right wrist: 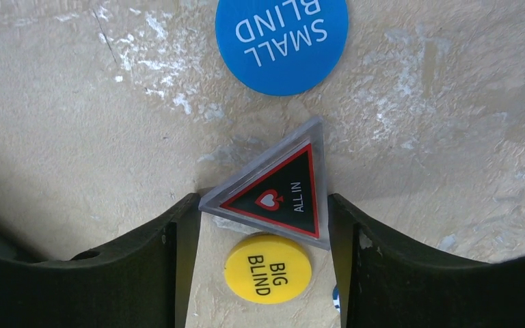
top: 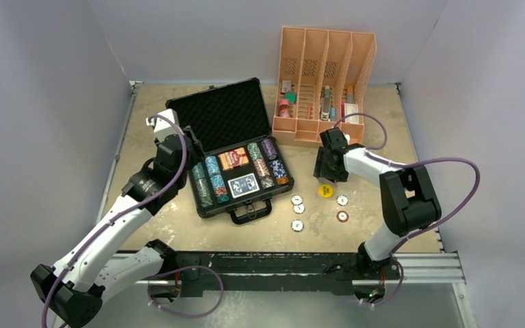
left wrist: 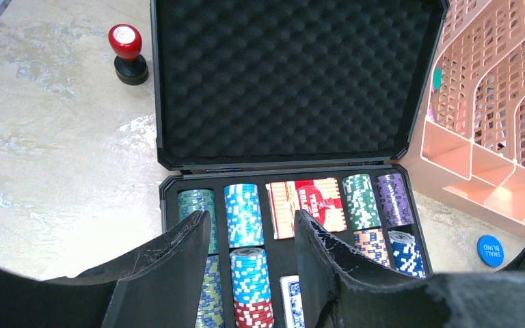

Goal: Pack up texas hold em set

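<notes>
- Left tool (left wrist: 251, 217): half open, empty, over the chip stacks (left wrist: 244, 213) in the open briefcase (top: 222, 113), left of centre on the counter (right wrist: 75, 102).
- Right tool (right wrist: 263, 205): narrowed onto the triangular ALL IN marker (right wrist: 280, 195), both fingers touching it, right of the briefcase.
- BIG BLIND button (right wrist: 268, 270): on the counter, just beside the marker.

The briefcase (left wrist: 294, 75) is black with dimpled foam; its chips (left wrist: 244, 213) are green, light blue, purple and red. The triangular marker (right wrist: 280, 191) is black, edged red. A blue button (right wrist: 281, 34) bears white lettering, a yellow button (right wrist: 268, 270) black.

Beige table (top: 164, 232) — briefcase (top: 225, 113), organizer (top: 294, 130), dealer buttons (top: 325, 190)
</notes>
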You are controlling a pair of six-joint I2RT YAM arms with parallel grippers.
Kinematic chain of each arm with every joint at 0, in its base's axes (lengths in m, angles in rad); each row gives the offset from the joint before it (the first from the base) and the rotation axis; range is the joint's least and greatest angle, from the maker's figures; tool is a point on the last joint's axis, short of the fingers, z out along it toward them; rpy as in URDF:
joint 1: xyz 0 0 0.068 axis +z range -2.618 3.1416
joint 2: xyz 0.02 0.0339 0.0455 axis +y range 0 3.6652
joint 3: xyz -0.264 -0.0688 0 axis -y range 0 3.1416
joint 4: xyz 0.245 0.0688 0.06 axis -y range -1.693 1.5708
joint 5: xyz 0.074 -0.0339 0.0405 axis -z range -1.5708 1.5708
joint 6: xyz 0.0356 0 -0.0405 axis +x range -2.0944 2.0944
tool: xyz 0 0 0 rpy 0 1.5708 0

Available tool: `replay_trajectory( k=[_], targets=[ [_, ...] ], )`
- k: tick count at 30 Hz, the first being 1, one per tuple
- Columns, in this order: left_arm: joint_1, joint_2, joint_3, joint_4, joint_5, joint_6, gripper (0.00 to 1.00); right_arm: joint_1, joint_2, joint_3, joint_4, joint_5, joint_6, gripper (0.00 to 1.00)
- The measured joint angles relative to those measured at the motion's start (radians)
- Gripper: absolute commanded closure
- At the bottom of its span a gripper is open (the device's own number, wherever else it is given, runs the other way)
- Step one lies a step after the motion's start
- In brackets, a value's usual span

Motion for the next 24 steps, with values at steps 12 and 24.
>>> replay_trajectory(
  k=[12, 24],
  targets=[
    [0.0, 0.0, 0.0, 0.0, 0.0, 0.0, 0.52, 0.025, -0.057, 0.007, 0.017, 0.014, -0.009, 0.43],
    [0.0, -0.042, 0.001, 0.003, -0.037, -0.019, 0.5, 0.262, -0.183, 0.186, 0.056, -0.019, -0.03, 0.42]
  ],
)
